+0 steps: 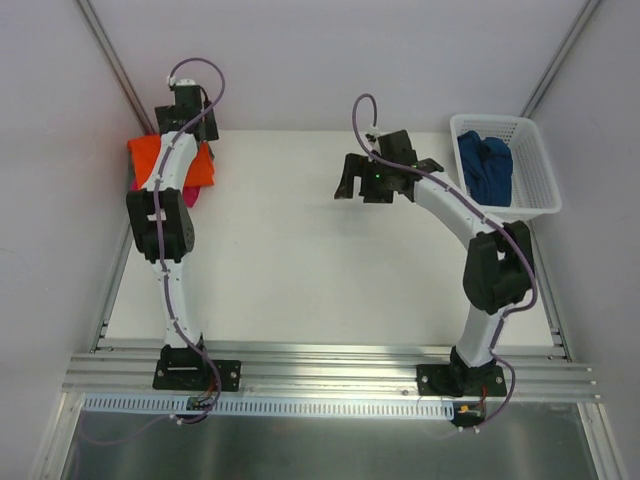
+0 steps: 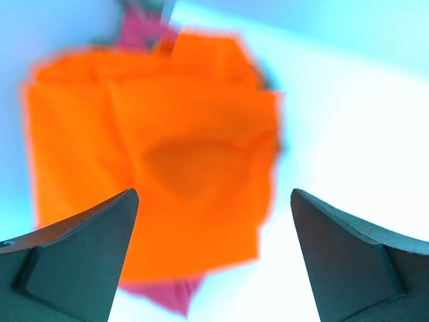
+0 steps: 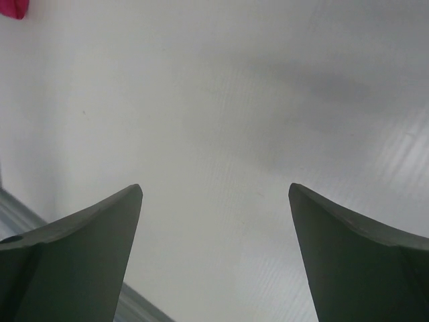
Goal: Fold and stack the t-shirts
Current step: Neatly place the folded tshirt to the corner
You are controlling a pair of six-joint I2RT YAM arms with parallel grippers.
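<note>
A folded bright orange t-shirt lies at the table's back left, on top of a magenta one whose edge pokes out. In the left wrist view the orange shirt fills the middle and magenta shows below it. My left gripper hangs over this stack, open, holding nothing. A dark blue t-shirt lies crumpled in the basket. My right gripper hovers over bare table at centre back, open and empty. A corner of magenta cloth shows in the right wrist view.
The white lattice basket stands at the back right corner. Aluminium rails run along the table's near edge and left side. Grey walls close in the back and both sides.
</note>
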